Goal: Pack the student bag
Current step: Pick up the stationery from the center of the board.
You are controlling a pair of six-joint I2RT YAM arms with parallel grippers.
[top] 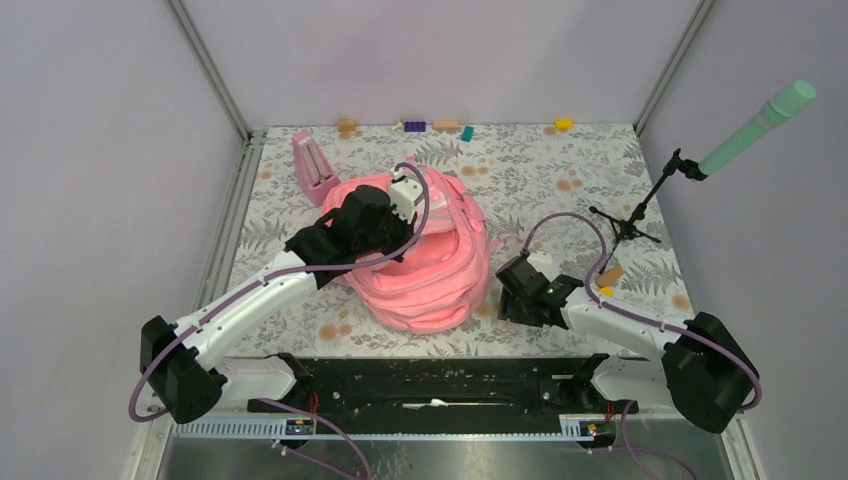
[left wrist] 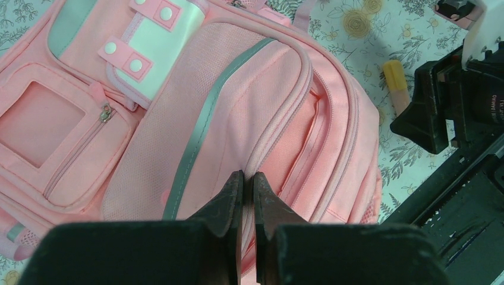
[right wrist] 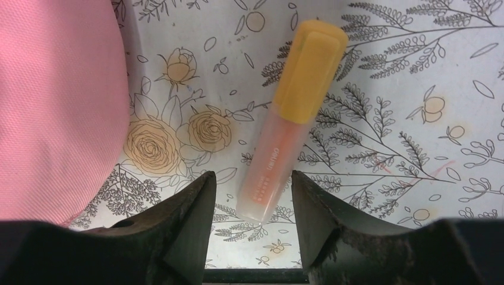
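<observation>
**A:** Start on the left. Where's the student bag [top: 430, 270]?

**B:** It's in the middle of the top view, lying front-up on the floral tablecloth [top: 560, 170], with the left arm reaching over it. In the left wrist view it fills the left and centre of the frame.

**A:** And the left gripper [left wrist: 248, 178]?

**B:** It's at bottom centre of that view, with the fingers pressed almost together right on the zip seam [left wrist: 279, 130] of the big compartment. I can't tell whether they've pinched a zip tab or a fold of fabric, because the tips hide it.

**A:** Over to the right?

**B:** The right gripper [right wrist: 252, 184] is low over the cloth with its fingers spread apart. The clear end of a yellow-capped marker [right wrist: 291, 119] lies between them, untouched. The cap points to the upper right of the frame, and the bag's edge is just beside it at the left.

**A:** So what step is this?

**B:** I'd say it's early. The left side is holding the big compartment open, the right is lined up to pick up the marker, and nothing looks packed yet.

**A:** What next?

**B:** Probably closing squarely on the barrel, which is flat-sided and unlikely to roll away. The compartment is already held open for the marker to go in.
</observation>
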